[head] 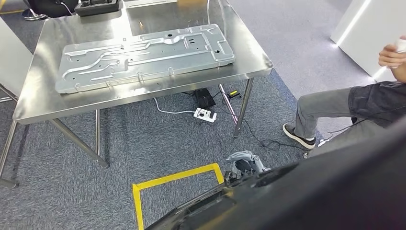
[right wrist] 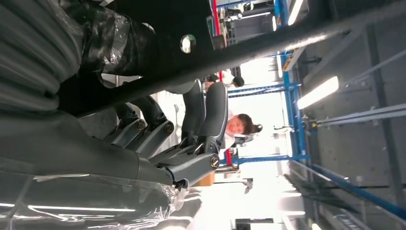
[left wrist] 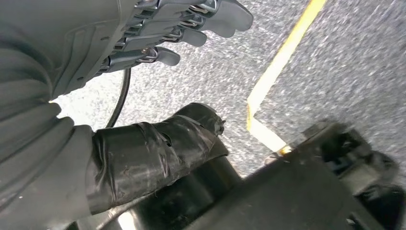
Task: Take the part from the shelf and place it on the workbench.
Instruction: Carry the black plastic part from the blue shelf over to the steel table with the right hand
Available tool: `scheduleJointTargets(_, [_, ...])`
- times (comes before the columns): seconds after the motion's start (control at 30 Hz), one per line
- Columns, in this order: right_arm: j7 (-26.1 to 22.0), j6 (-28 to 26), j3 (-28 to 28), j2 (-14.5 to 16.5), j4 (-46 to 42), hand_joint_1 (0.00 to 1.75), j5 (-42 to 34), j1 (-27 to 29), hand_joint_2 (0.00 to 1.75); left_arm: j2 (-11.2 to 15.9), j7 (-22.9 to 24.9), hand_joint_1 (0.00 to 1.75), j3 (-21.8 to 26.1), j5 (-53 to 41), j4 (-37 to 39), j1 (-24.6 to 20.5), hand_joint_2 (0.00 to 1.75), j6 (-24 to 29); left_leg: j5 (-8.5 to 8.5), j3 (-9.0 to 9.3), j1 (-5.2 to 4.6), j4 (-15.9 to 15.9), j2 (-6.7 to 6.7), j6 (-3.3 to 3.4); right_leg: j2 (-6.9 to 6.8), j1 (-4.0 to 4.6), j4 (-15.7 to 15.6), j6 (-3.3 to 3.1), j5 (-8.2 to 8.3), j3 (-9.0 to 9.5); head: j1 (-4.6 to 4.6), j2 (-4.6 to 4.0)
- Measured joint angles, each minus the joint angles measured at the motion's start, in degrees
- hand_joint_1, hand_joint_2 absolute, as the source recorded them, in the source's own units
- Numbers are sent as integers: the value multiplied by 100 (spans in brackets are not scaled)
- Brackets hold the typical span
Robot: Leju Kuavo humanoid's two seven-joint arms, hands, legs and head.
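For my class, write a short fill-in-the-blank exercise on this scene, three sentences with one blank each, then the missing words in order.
1. The large stamped metal panel lies flat on the steel ____.
2. The tape marking a corner on the carpet is ____ in colour.
3. The white power strip lies on the carpet ____ the workbench.

Missing words: workbench; yellow; under

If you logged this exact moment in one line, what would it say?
stage: carrying | black part: held low, near the workbench | right hand: grips the part's edge | left hand: at the part's end | workbench: holds a stamped metal panel
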Motion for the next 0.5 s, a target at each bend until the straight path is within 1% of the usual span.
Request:
scheduleJointTargets(0.03, [1, 1, -4, -14, -2, 175, -37, 2, 175, -11, -34, 0, 16, 22, 0, 8, 175, 27, -34, 35, 4, 4, -2, -5, -2, -19, 102, 20, 57, -105, 0, 0])
scheduleJointTargets(0.07, [6, 1, -7, -27, -3, 175, -69, 1, 175, -19, -62, 0, 30, 39, 0, 17, 175, 52, -72, 79, 11, 10, -5, -16, -4, -40, 1, 41, 223, -110, -1, 1])
scheduleJointTargets(0.1, [14, 2, -7, -38, -4, 175, -94, -3, 175, -26, -87, 0, 45, 52, 0, 25, 175, 76, -118, 130, 21, 23, -12, -35, -7, -65, -295, 63, 476, -19, 1, 1])
scheduleJointTargets(0.13, [25, 2, -7, -47, -4, 175, -116, -11, 175, -30, -106, 0, 58, 65, 0, 30, 175, 92, -170, 162, 30, 40, -19, -62, -5, -86, -634, 80, 692, 109, 2, 1])
scheduleJointTargets(0.17, [38, 2, -3, -52, -5, 175, -133, -25, 175, -33, -119, 0, 70, 73, 0, 25, 175, 104, -225, 182, 27, 78, -28, -98, -1, -93, -945, 84, 831, 231, 6, 0])
scheduleJointTargets(0.2, [51, 2, 6, -56, -8, 175, -146, -42, 175, -34, -125, 0, 85, 86, 0, 17, 175, 107, -269, 187, 22, 105, -36, -134, 4, -94, -1139, 59, 894, 309, 4, 0])
scheduleJointTargets(0.27, [66, 2, 32, -58, -13, 175, -170, -94, 175, -34, -84, 0, 111, 109, 1, 4, 175, 59, -315, 184, 7, 133, -44, -189, 19, -67, -1230, -27, 849, 345, -25, 0])
scheduleJointTargets(0.3, [68, 2, 49, -58, -14, 175, -176, -132, 175, -29, -42, 0, 121, 118, 1, 2, 175, 13, -329, 192, 11, 128, -42, -209, 25, -66, -1224, -78, 837, 348, -39, 1])
scheduleJointTargets(0.33, [68, 3, 68, -57, -14, 175, -180, -175, 175, -24, 6, 0, 126, 120, 1, 2, 175, -39, -357, 194, 16, 159, -37, -230, 27, -67, -1235, -114, 822, 372, -59, 1])
scheduleJointTargets(0.37, [67, 3, 86, -55, -13, 175, -182, -219, 175, -18, 46, 0, 129, 123, 1, -2, 175, -84, -414, 154, 21, 277, -29, -257, 23, -73, -1248, -153, 804, 408, -90, 1])
scheduleJointTargets(0.4, [65, 4, 101, -50, -13, 175, -184, -258, 175, -9, 79, 0, 133, 126, 1, -7, 175, -120, -511, 37, 24, 514, -23, -282, 10, -77, -1258, -190, 781, 452, -129, 1])
scheduleJointTargets(0.43, [62, 5, 112, -46, -9, 175, -189, -287, 175, 0, 100, 0, 137, 129, 1, -10, 175, -145, -631, -155, 26, 863, -17, -302, -4, -72, -1262, -219, 752, 494, -174, 1])
scheduleJointTargets(0.47, [59, 6, 119, -42, -1, 175, -193, -308, 175, 13, 115, 0, 145, 133, 1, -11, 175, -164, -751, -411, 26, 1277, -14, -315, -16, -60, -1264, -242, 719, 532, -209, 1])
scheduleJointTargets(0.5, [55, 8, 130, -39, 12, 175, -199, -326, 175, 30, 123, 0, 155, 142, 1, -8, 175, -176, -815, -660, 25, 1634, -14, -315, -22, -45, -1264, -256, 685, 569, -224, 1])
